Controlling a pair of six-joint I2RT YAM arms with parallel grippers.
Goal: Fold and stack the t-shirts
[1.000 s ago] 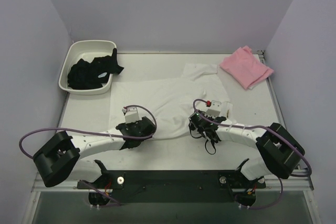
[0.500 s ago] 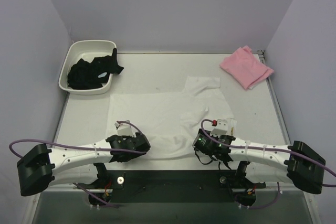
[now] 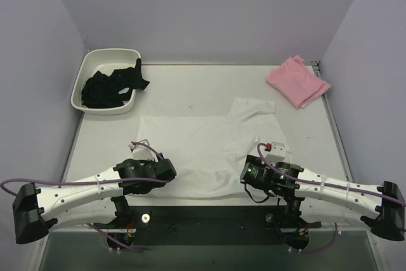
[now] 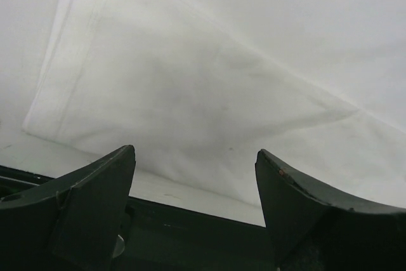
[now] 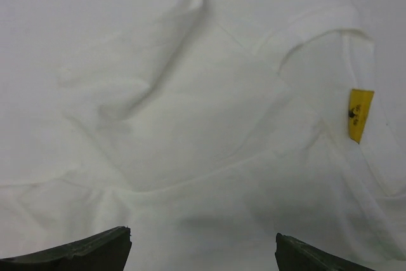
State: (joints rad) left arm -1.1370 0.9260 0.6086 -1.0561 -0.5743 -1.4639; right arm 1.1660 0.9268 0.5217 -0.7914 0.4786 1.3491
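Wrist views show the left pincer [image 4: 195, 152] and right pincer [image 5: 203, 233] spread wide, empty, over the white t-shirt [image 4: 209, 80].

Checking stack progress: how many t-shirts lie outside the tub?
2: the white t-shirt spread flat near centre, the pink t-shirt at the far right corner. The tub holds dark clothing that could hide more.
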